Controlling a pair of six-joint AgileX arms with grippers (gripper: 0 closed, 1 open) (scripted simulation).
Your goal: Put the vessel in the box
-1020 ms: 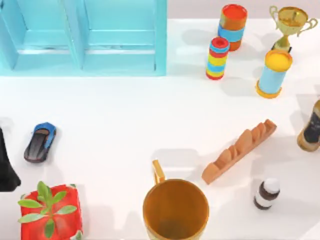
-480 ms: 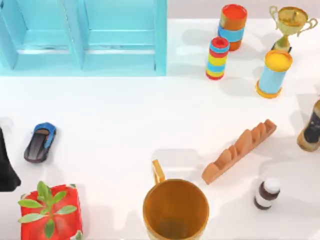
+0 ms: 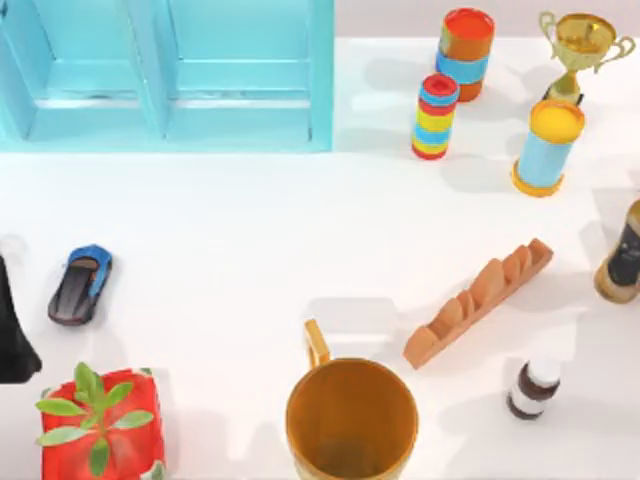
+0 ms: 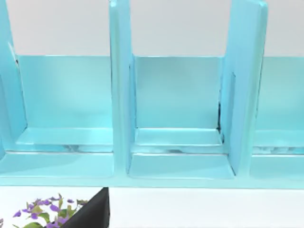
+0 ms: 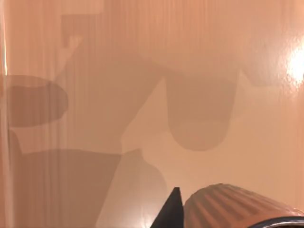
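Small dark brown ribbed vessel [image 5: 237, 209] showing at the right wrist, large light blue divided box [image 3: 170, 75] sitting well apart across the white bench [image 3: 250, 240], jaws' state impossible to tell.

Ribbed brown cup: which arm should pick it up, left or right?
Right, probably. The ribbed brown cup sits close up in the right wrist view. The left arm is at the table's left edge, and its wrist view faces the box.

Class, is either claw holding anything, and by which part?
It cannot be told: in the right wrist view the ribbed brown vessel sits right beside the right claw, but any contact is hidden.
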